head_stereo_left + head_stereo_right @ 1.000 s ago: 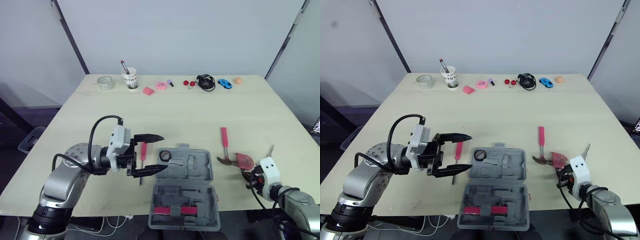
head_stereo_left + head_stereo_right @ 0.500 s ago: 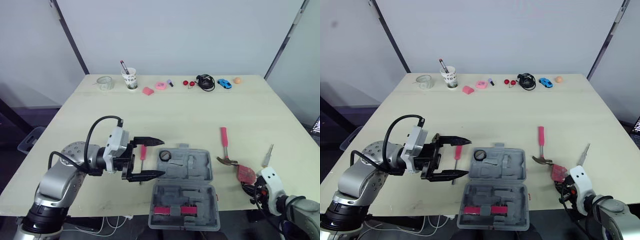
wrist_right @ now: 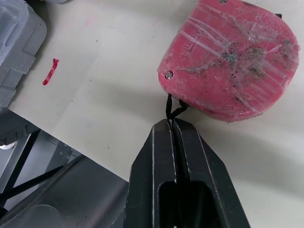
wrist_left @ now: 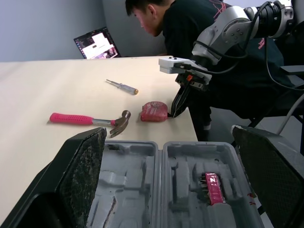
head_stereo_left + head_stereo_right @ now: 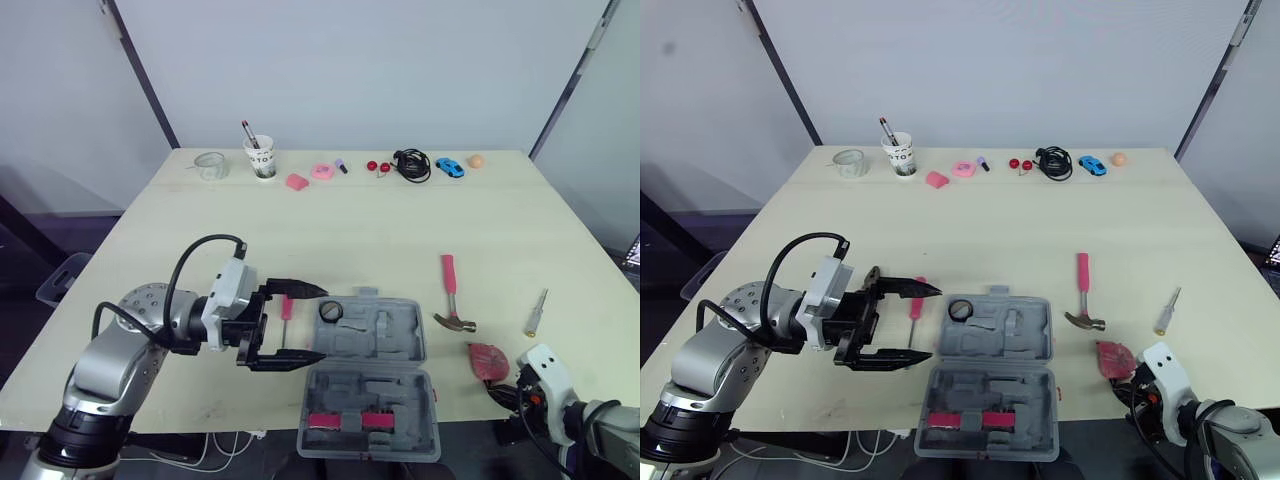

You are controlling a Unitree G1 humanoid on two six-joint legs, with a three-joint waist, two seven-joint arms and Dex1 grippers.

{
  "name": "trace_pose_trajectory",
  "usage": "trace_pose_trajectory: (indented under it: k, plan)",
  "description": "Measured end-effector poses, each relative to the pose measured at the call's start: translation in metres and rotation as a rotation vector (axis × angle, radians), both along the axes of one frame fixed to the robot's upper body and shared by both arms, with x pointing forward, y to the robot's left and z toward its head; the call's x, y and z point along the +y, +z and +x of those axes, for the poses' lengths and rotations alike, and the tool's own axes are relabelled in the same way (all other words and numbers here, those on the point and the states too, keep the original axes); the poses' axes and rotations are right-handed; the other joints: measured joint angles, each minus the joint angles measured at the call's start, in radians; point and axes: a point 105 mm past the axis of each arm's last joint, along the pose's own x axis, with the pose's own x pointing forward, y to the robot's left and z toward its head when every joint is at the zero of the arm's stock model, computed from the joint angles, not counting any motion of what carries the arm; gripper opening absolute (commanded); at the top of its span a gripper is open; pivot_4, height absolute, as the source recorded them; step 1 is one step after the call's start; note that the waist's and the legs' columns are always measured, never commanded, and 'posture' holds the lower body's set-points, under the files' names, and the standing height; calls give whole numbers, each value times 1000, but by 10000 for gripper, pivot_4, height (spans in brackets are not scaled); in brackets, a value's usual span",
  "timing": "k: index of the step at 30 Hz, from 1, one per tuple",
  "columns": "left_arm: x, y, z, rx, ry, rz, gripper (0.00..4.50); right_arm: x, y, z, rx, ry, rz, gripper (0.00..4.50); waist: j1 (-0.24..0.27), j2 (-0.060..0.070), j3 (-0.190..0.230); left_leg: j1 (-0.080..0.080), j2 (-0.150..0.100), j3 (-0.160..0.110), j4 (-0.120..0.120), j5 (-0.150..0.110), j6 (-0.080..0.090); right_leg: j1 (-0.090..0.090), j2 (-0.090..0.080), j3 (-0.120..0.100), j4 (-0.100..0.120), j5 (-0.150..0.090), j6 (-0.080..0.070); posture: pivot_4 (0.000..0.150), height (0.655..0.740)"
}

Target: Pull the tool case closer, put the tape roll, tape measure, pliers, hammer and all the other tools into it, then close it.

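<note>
The grey tool case (image 5: 372, 372) lies open near the table's front edge, with a small black ring (image 5: 330, 311) in its far-left pocket. My left gripper (image 5: 320, 323) is open just left of the case, above a pink-handled screwdriver (image 5: 286, 308). The red tape measure (image 3: 232, 61) lies right of the case by the front edge. My right gripper (image 3: 169, 124) is shut on its black strap (image 3: 172, 110). The pink-handled hammer (image 5: 452, 290) and a clear-handled screwdriver (image 5: 536, 312) lie on the table beyond the tape measure.
Along the far edge stand a glass jar (image 5: 210, 165), a cup with a pen (image 5: 261, 158), pink pieces (image 5: 321, 171), a black cable (image 5: 411, 165), a blue toy car (image 5: 449, 167) and an orange ball (image 5: 476, 160). A person in black (image 4: 190, 28) is beyond the right edge.
My right gripper has drawn back toward the front edge, dragging the tape measure by its strap away from the hammer. My left gripper has eased slightly back to the left, still open.
</note>
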Motion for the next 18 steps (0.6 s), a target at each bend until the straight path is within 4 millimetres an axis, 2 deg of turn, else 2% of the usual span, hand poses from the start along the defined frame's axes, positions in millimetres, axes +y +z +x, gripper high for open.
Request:
trace_pose_trajectory:
  k: [4,5,7,9,11,15,18]
  plan:
    - [2,-3,-6,24,-31,10,45000,-3,-1,2,-38,17,-18,285,0,0,0,0,0,0,0,0,0,0,0,0,0,0,0,1500,7400]
    - [3,-4,-8,31,-38,17,45000,-3,-1,2,-42,20,-16,2719,0,0,0,0,0,0,0,0,0,0,0,0,0,0,0,1500,7400]
    - [6,-7,-11,47,-48,32,45000,-3,0,2,-48,33,-6,7835,0,0,0,0,0,0,0,0,0,0,0,0,0,0,0,1500,7400]
    - [7,-8,-13,54,-55,35,45000,-2,0,0,-48,51,2,18692,1,0,0,0,0,0,0,0,0,0,0,0,0,0,0,1500,7400]
    - [8,-8,-14,46,-61,43,45000,-4,0,-7,-30,88,-4,25646,4,0,0,0,0,0,0,0,0,0,0,0,0,0,0,1500,7400]
    - [13,-11,-18,54,-65,55,45000,-6,1,-21,-12,157,-6,43235,15,0,0,0,0,1,0,0,0,0,0,0,0,0,0,1500,7400]
    - [15,-10,-19,52,-62,57,45000,-7,4,-25,-25,198,-3,44241,17,0,0,0,0,1,1,0,0,0,-1,0,0,-1,1,1500,7400]
